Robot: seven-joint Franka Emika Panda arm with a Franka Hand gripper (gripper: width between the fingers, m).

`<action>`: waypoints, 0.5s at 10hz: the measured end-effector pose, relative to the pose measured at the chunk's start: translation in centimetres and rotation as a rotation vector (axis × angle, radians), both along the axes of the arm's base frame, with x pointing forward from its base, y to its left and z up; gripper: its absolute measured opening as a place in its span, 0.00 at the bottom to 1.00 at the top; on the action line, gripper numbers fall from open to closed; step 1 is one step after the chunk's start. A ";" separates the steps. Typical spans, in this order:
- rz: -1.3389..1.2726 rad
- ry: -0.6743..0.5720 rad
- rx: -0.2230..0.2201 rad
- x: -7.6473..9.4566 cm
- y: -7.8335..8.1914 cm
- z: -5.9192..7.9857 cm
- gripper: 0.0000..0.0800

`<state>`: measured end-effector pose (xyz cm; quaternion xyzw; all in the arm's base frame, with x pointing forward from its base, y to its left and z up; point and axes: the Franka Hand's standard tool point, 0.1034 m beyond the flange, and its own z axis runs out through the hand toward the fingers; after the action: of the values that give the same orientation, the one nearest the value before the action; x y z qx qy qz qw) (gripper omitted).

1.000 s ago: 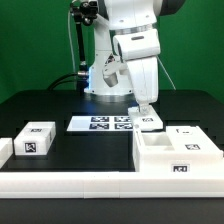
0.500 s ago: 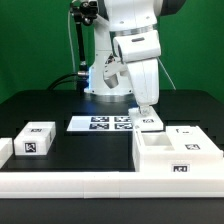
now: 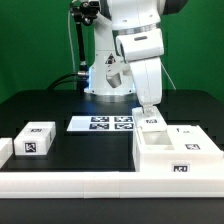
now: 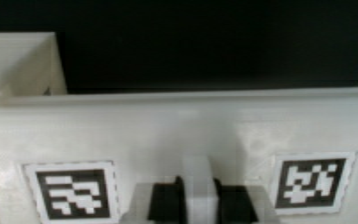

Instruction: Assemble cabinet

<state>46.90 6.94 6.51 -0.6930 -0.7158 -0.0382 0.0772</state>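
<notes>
The cabinet body [image 3: 160, 160], a large white open box with a tag on its front, stands at the exterior view's right. My gripper [image 3: 147, 106] is shut on a white panel [image 3: 151, 121] with tags and holds it just above the body's far left corner. In the wrist view the panel [image 4: 194, 140] fills the lower half with two tags, and my gripper [image 4: 197, 200] pinches a ridge on it between its dark fingers [image 4: 167, 203]. A small white drawer block [image 3: 35, 140] with a tag sits at the exterior view's left.
The marker board [image 3: 98, 123] lies flat in the middle, to the exterior view's left of the gripper. A long low white border rail [image 3: 90, 184] runs along the front. Another white part [image 3: 188, 132] with small tags sits on top of the cabinet body.
My gripper has moved a little toward the exterior view's right with the panel in it, closer to the cabinet body. Nothing else moved.
</notes>
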 end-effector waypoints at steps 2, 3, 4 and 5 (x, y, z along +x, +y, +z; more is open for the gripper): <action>-0.006 0.003 0.011 0.5 -0.1 -0.5 0.08; -0.004 -0.003 0.017 1.1 -0.2 -0.5 0.08; 0.002 -0.019 0.024 1.5 -0.1 -0.7 0.08; -0.003 -0.034 0.027 1.7 -0.1 -0.7 0.08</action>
<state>48.63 6.84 5.83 -0.6922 -0.7154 -0.0599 0.0741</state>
